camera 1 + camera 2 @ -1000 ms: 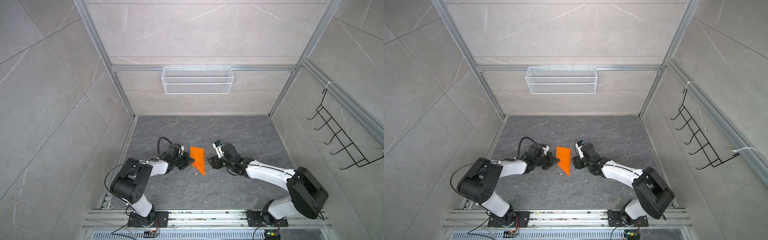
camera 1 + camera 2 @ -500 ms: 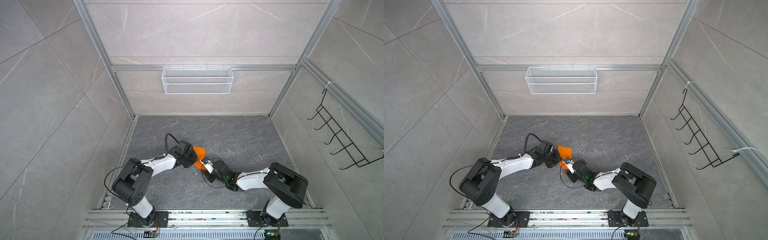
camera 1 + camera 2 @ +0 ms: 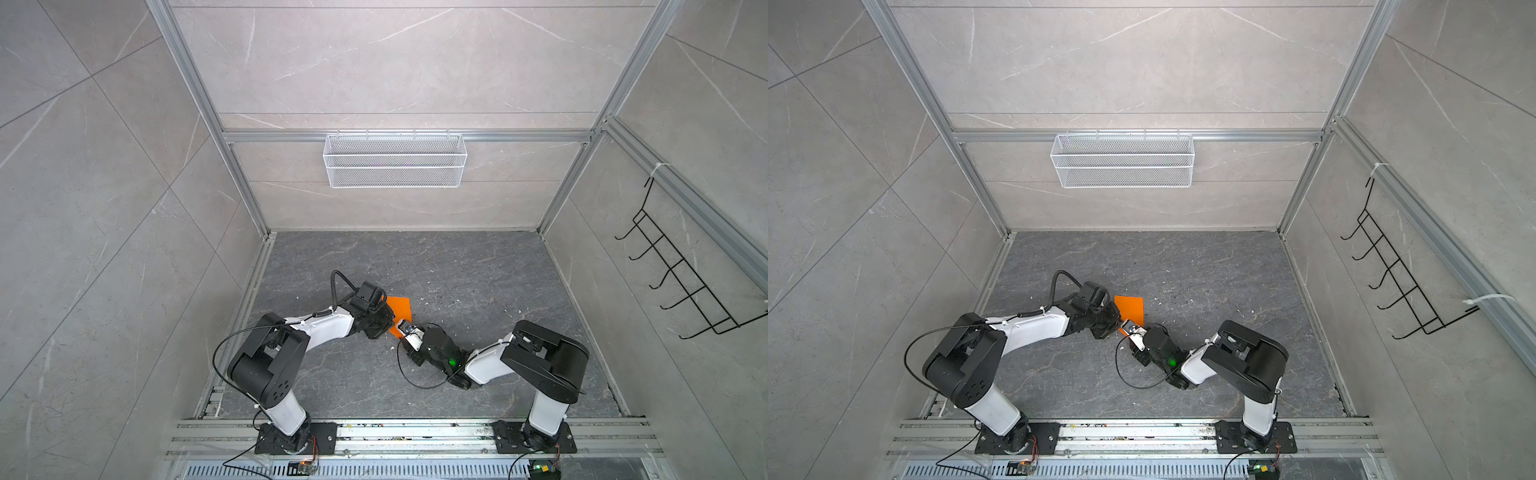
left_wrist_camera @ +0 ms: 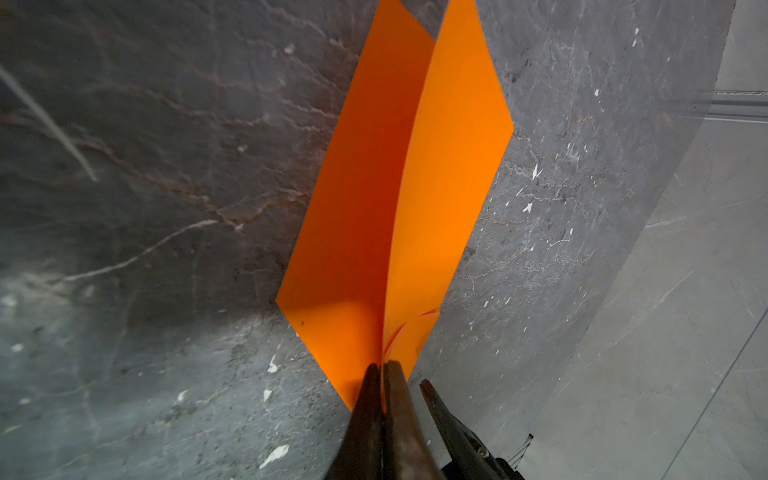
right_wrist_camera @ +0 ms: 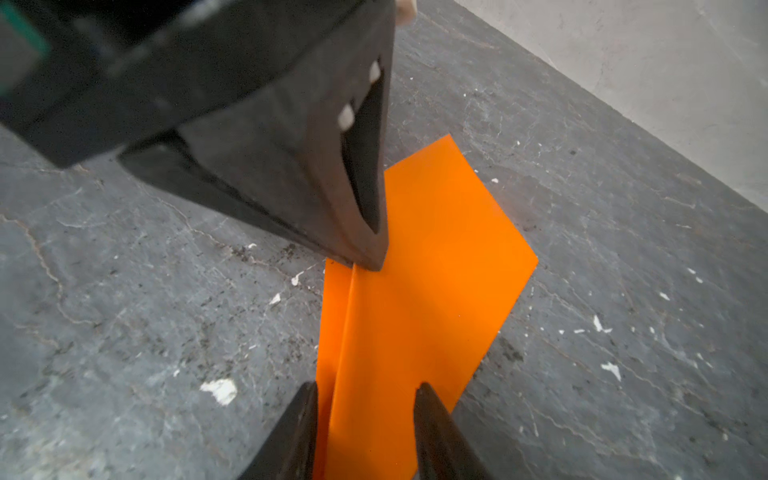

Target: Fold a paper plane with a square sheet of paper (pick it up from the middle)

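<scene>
The square sheet of paper [image 3: 401, 306] [image 3: 1131, 308] is bright orange and folded along a centre crease, standing partly off the dark floor in both top views. My left gripper [image 3: 390, 325] [image 3: 1119, 323] [image 4: 381, 367] is shut on the crease at the paper's [image 4: 440, 174] near corner. My right gripper [image 3: 400, 332] [image 3: 1128, 330] [image 5: 365, 387] comes in from the near side, open, with the paper's [image 5: 432, 291] folded end between its fingers. One right finger [image 4: 442, 409] lies just beside the left jaws. The left gripper's body [image 5: 291, 166] looms over the crease.
A white wire basket [image 3: 395, 160] hangs on the back wall and a black hook rack [image 3: 681, 286] on the right wall. White specks [image 5: 219, 390] litter the grey floor. Aluminium rails [image 3: 415, 432] run along the front edge.
My right arm swung in from the right to the paper's near end and its jaws narrowed around the fold. The left gripper carried the paper slightly right.
</scene>
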Available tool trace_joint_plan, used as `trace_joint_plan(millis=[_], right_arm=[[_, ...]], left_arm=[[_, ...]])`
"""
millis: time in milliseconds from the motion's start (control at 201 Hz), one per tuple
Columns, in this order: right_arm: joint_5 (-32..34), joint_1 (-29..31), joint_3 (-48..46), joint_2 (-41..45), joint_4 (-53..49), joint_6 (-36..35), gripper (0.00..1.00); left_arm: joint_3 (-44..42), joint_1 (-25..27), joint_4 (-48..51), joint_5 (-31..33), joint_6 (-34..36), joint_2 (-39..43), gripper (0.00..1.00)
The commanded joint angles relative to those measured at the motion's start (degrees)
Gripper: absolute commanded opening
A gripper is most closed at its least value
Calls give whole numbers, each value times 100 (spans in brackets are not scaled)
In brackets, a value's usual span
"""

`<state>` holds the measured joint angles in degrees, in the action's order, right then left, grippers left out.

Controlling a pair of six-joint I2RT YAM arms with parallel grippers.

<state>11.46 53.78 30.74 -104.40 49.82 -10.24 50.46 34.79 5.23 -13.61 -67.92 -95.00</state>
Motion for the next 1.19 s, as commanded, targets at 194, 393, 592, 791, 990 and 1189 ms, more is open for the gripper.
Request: trace_joint_plan(millis=[194,393,592,791,990,1189], right_arm=[[185,36,116,-294,175,-145,31],[165,36,33,-268,168,-138,17],[3,36,-79,-199,246,-80,6],[-345,-57,-162,-87,221,368,3],[-940,-302,-258,50,324,1033,3],[-1653,-632,-319,82,456,1621,4]], left_arm=[[149,-23,118,-59,-195,49,9],[51,-184,64,-178,-217,136,16],[-92,-530,54,-352,-46,385,33],[-402,-947,101,-364,426,1171,58],[-1125,-974,-591,-485,595,1744,70],[-1856,-948,-1769,-842,298,1721,65]])
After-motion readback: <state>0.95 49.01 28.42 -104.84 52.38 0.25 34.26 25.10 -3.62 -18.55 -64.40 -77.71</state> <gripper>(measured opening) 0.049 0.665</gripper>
